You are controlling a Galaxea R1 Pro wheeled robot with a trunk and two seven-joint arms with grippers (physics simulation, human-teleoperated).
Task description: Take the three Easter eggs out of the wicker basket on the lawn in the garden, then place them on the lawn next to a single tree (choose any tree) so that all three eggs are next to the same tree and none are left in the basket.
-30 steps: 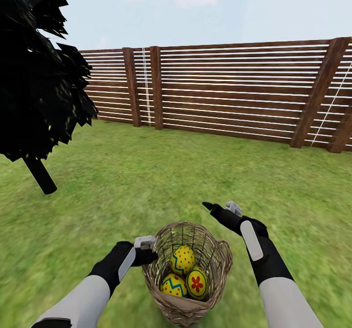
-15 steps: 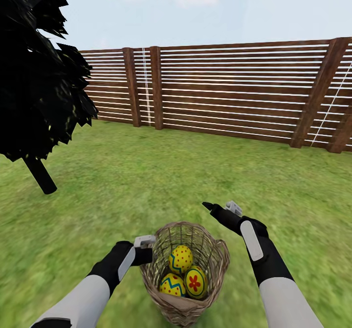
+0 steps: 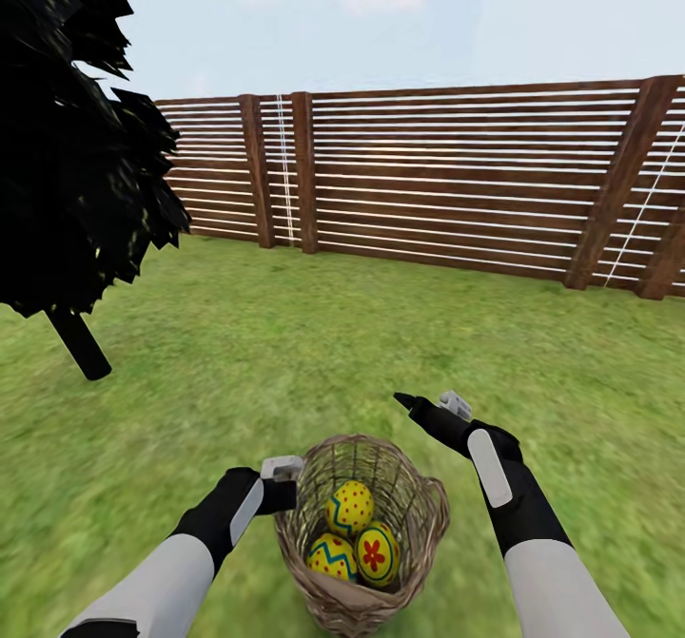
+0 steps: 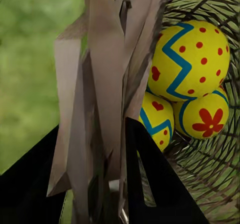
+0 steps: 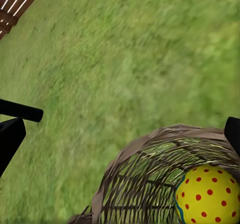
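eggs: three yellow painted Easter eggs (image 3: 354, 535) sitting deep in the brown open-weave wicker basket (image 3: 419, 510) on the green grass lawn (image 3: 314, 353)
left hand (image 3: 283, 486): clamped on basket rim
right hand (image 3: 425, 403): spread wide, empty, hovering just above and beyond rim, so eggs lie below and back toward robot

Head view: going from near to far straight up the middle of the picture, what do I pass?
Brown open-weave wicker basket holding three yellow painted Easter eggs → open stretch of green grass lawn → brown horizontal-slat wooden fence → pale blue sky.
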